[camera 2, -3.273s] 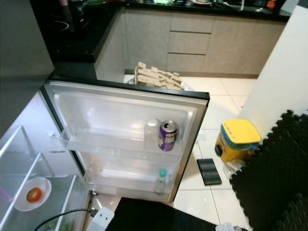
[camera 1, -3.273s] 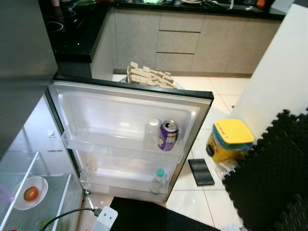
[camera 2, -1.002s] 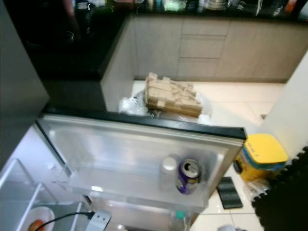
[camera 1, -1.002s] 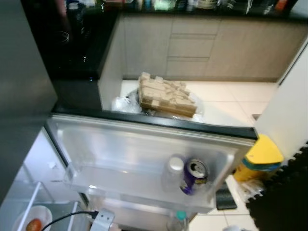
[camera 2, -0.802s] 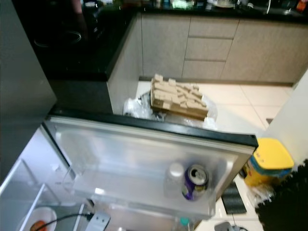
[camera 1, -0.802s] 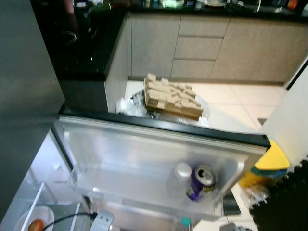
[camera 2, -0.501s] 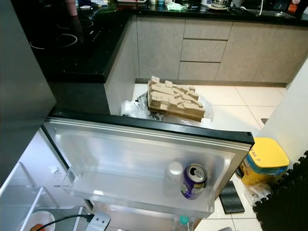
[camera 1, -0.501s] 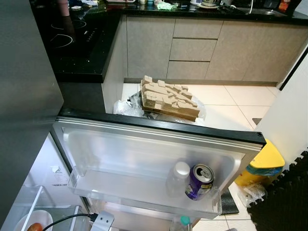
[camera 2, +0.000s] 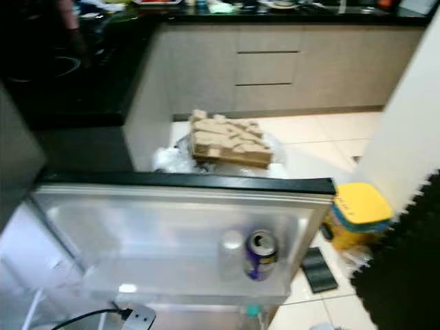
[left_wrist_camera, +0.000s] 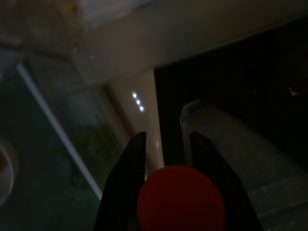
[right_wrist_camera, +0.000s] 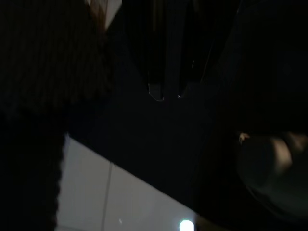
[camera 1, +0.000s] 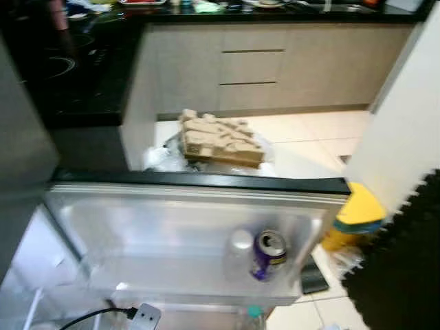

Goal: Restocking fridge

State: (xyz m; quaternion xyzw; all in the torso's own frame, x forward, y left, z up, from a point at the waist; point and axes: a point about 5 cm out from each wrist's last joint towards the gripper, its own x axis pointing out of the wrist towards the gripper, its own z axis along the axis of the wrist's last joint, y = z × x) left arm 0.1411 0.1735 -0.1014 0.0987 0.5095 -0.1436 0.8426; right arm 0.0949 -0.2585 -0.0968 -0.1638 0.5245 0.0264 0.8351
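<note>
Fridge door (camera 1: 172, 227) stands open and fills the near part of the scene. Its shelf holds a purple can (camera 1: 267, 254) with a clear bottle (camera 1: 238, 251) just left of it. Far behind sits a cardboard pile (camera 1: 216, 139) on the floor. A yellow tub (camera 1: 354, 220) is to the right. The left end effector (left_wrist_camera: 166, 144) grips a red-capped bottle (left_wrist_camera: 181, 198). For the right end effector (right_wrist_camera: 166, 96), open or closed cannot be told.

Clear glossy plastic door shelf (camera 1: 172, 271), shiny metal can (camera 1: 268, 254), glossy black countertop (camera 1: 62, 75), matt foam mat (camera 1: 399, 275)
</note>
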